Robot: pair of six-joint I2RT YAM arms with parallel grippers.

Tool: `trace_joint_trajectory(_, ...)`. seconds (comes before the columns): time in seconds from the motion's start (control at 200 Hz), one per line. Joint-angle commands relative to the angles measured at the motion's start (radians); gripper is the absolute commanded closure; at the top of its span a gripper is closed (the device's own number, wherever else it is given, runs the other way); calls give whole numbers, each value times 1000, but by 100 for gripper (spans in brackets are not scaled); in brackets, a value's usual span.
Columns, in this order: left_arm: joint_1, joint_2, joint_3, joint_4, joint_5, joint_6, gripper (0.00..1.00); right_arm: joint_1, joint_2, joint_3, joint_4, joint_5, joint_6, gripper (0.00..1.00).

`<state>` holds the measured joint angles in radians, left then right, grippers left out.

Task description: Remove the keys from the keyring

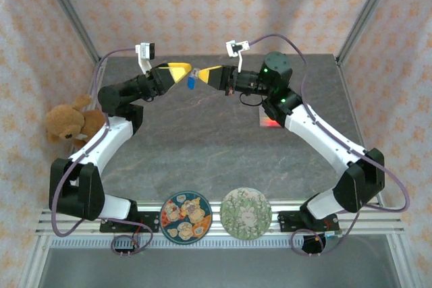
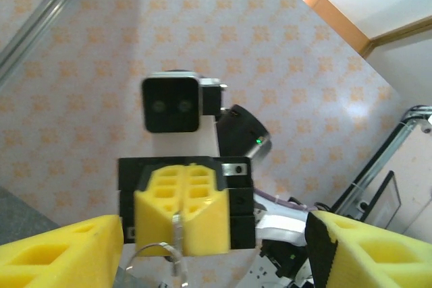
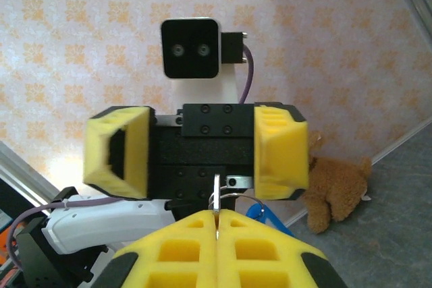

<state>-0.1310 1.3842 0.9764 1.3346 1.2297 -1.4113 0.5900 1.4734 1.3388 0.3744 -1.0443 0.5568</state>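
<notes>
dangling blue key (image 1: 192,83) points down from keyring (image 3: 233,196) at right jaws

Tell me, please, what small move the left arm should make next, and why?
Probably ease the left gripper forward and close it on the blue key hanging from the keyring. The right gripper has its jaws shut on a silver key and holds it up above the table. The left jaws stand open, face it and hold nothing.
</notes>
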Motion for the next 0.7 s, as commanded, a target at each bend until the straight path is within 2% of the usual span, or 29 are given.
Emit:
trace_joint_trajectory(0.0, -14, -18, 15, 76, 47, -29, 28, -5, 23, 51, 126, -66, 58, 100)
trace_joint_trajectory(0.4, -42, 5, 32, 75, 63, -43, 26, -4, 74, 74, 277, -114, 172, 100)
trace_joint_trajectory(0.49, -44, 4, 30, 75, 67, -46, 29, -4, 80, 77, 293, -118, 181, 100)
trace_joint_trajectory(0.696, -44, -1, 28, 75, 67, -45, 42, -4, 88, 76, 328, -125, 207, 100)
